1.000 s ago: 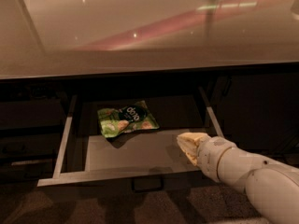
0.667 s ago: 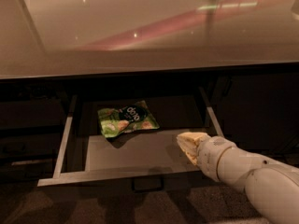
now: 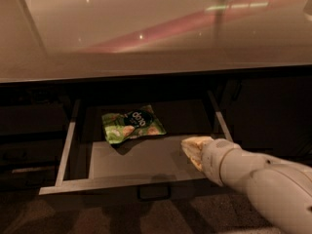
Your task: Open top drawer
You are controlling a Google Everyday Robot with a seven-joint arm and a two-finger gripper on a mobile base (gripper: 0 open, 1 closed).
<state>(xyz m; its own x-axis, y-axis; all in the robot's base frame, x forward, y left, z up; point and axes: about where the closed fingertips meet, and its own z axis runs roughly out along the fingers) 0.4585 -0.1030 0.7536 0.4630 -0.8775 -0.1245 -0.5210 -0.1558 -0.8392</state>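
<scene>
The top drawer (image 3: 146,167) stands pulled out below the countertop, with pale metal side rails, a grey inner floor and a loop handle (image 3: 154,193) on its front edge. A green snack bag (image 3: 132,126) lies at the back of the drawer floor. My gripper (image 3: 194,147) reaches in from the lower right on a white arm. It hovers over the drawer's right front corner, to the right of the bag and apart from it.
A glossy beige countertop (image 3: 156,28) overhangs the drawer. Dark cabinet fronts (image 3: 268,116) flank the drawer on both sides. My white forearm (image 3: 263,184) fills the lower right corner.
</scene>
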